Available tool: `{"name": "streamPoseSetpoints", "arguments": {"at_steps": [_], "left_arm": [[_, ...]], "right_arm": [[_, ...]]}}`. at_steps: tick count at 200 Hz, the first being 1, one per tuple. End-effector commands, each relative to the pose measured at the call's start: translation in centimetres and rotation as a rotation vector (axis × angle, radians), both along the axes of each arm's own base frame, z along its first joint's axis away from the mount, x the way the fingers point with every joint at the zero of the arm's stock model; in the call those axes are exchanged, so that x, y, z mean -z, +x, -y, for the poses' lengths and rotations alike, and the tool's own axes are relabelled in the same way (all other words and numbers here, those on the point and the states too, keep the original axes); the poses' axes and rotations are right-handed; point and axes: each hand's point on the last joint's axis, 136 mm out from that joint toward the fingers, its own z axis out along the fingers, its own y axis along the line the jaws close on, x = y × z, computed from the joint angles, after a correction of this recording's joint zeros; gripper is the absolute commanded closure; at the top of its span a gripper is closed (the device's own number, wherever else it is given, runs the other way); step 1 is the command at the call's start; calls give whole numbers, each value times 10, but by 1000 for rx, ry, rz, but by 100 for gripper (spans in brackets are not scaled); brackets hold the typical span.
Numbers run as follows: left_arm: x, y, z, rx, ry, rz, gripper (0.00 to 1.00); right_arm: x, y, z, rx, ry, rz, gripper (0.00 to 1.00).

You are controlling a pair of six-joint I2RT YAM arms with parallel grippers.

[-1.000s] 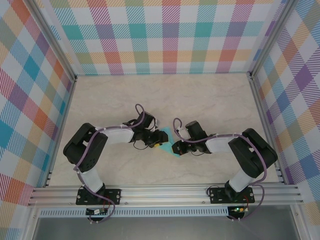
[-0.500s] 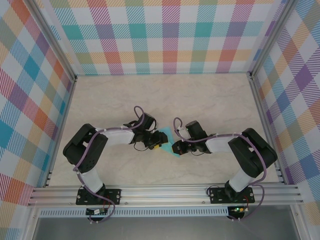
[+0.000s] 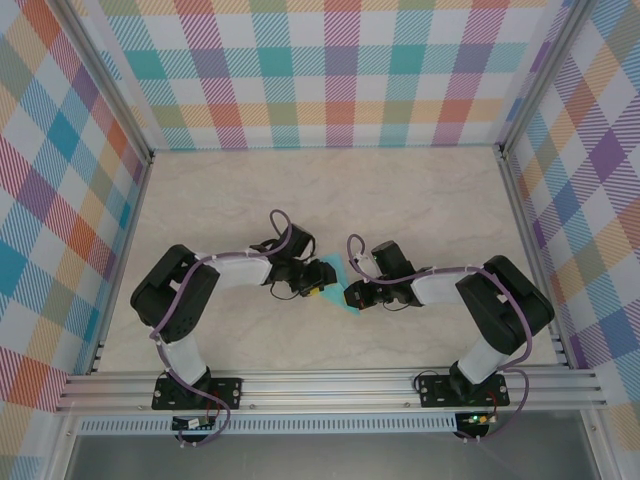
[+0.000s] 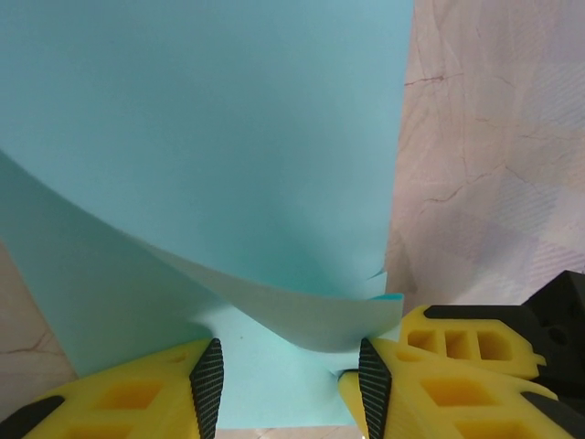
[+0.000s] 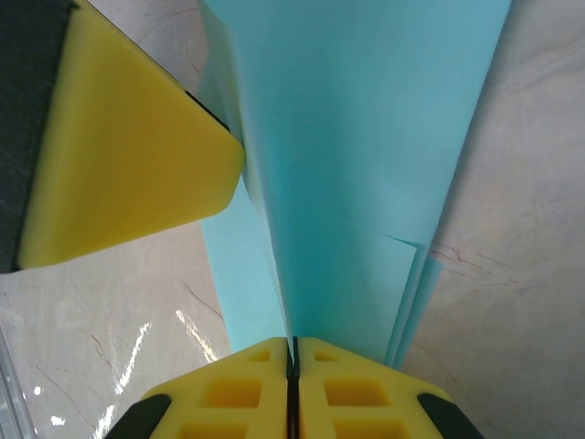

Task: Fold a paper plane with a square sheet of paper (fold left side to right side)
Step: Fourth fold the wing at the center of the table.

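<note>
Pinching a folded edge of the sheet of paper [image 5: 366,137], the right gripper [image 5: 292,355] has its jaws pressed tight together, and the sheet fans out straight ahead of it. The left gripper [image 4: 288,389] stands with jaws apart, a curled flap of paper arching between them above the table [image 4: 494,137].

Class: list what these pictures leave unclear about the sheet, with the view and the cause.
1. Top view: the left gripper and right gripper cover most of the sheet of paper; its outline is unclear.
2. Left wrist view: the frame's edges cut off the sheet's top and left.
3. Right wrist view: the shut fingers hide how many layers they pinch.
</note>
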Motion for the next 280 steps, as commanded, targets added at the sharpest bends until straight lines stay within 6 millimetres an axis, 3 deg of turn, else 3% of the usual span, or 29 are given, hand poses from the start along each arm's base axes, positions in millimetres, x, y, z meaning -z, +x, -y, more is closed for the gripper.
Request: {"name": "streamPoseSetpoints", "arguments": {"at_steps": [1, 54, 86, 148, 244, 280], "left_arm": [[8, -7, 0, 17, 62, -24, 55], [18, -12, -4, 17, 96, -45, 56], [18, -12, -4, 19, 95, -45, 56], [19, -13, -4, 19, 95, -45, 56], [17, -13, -4, 21, 93, -42, 56], [17, -13, -4, 21, 95, -43, 56]], "right_arm": [[9, -3, 1, -4, -21, -35, 90], [-2, -3, -6, -18, 26, -33, 85], [-21, 0, -11, -25, 87, -29, 81], [-49, 14, -2, 3, 152, -12, 72], [-29, 20, -13, -13, 144, -95, 72], [-26, 22, -14, -9, 146, -101, 77]]}}
